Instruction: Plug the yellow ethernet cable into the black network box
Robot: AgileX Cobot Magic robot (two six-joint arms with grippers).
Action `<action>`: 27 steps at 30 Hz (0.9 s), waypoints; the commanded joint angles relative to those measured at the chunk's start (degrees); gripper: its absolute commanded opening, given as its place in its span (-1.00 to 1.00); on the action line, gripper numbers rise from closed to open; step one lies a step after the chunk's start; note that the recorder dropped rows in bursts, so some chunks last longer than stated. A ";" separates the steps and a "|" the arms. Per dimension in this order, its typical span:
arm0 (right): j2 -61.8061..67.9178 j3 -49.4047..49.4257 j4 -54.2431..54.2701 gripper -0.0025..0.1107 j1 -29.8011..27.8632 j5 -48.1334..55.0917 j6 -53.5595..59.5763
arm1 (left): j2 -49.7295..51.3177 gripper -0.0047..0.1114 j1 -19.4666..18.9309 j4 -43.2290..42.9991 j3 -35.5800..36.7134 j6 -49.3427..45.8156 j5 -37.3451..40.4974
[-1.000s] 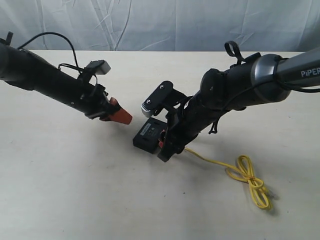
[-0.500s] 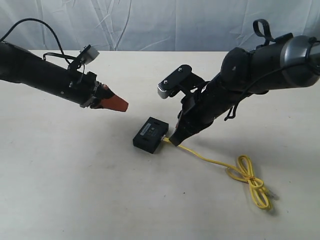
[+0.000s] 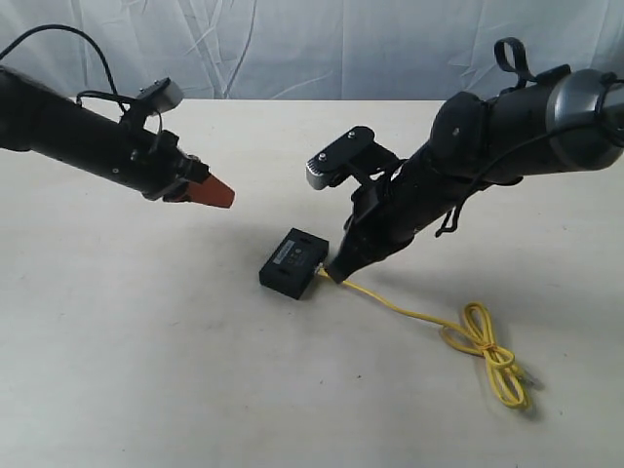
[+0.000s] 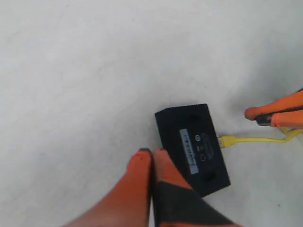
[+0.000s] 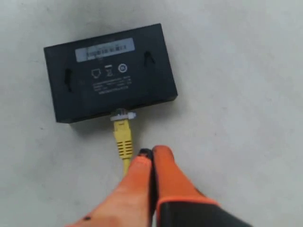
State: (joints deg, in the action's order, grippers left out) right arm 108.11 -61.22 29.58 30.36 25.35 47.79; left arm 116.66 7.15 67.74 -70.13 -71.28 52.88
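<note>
On the table [image 3: 146, 341], cable [image 3: 478, 336] plugged into box [image 3: 292, 262] at 4 o'clock, right gripper [image 3: 336, 268] just beside it, left gripper [image 3: 222, 193] at 10 o'clock, both with fingers pressed together, empty.

The cable [image 5: 124, 142] is bright yellow, the network box [image 5: 111, 82] black with a white label strip [image 5: 105, 48].

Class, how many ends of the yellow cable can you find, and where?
2. The yellow ethernet cable has one end at the black network box's side; the other lies on the table past its tied loop. Neither is hidden.
</note>
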 commanded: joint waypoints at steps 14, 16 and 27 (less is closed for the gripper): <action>-10.87 2.24 0.48 -0.95 -9.18 4.97 -11.05 | -26.12 -0.92 -0.11 0.98 17.43 1.73 -41.34; -12.40 2.24 0.48 -0.95 -9.77 6.54 -12.25 | -28.61 -0.92 -0.11 1.41 18.64 1.73 -44.10; -30.21 9.43 -9.65 -0.95 -10.38 8.69 -29.76 | -38.14 -0.92 7.43 2.00 21.35 1.73 -49.34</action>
State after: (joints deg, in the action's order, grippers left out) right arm 81.92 -54.12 23.06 20.29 35.47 23.39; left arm 80.49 12.94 69.06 -49.69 -69.64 5.66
